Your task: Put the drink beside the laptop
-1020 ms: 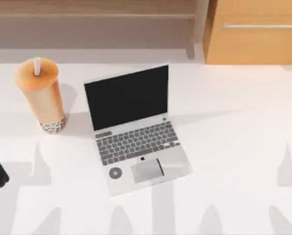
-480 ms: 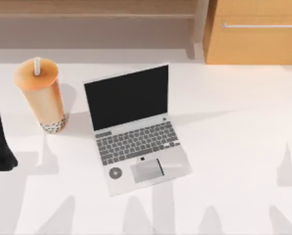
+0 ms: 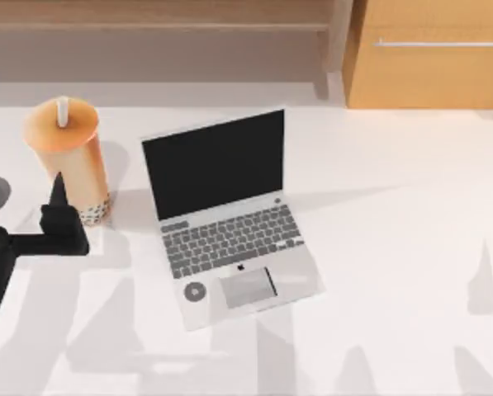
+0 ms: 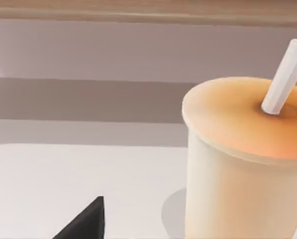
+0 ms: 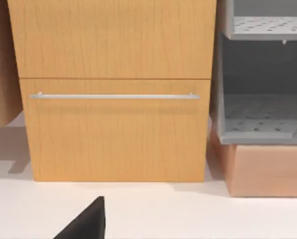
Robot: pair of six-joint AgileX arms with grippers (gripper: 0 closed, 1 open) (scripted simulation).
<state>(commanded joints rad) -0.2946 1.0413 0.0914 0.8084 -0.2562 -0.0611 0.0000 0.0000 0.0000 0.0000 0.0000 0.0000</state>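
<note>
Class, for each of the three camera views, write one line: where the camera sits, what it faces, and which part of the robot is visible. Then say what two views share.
Top view: above the table, looking down on the drink, the laptop and the left gripper at the cup's base.
Left wrist view: on the left arm, facing the drink close up; a dark fingertip shows.
Right wrist view: on the right arm, facing a wooden drawer cabinet; a dark fingertip shows.
Shared: the top and left wrist views both show the drink.
</note>
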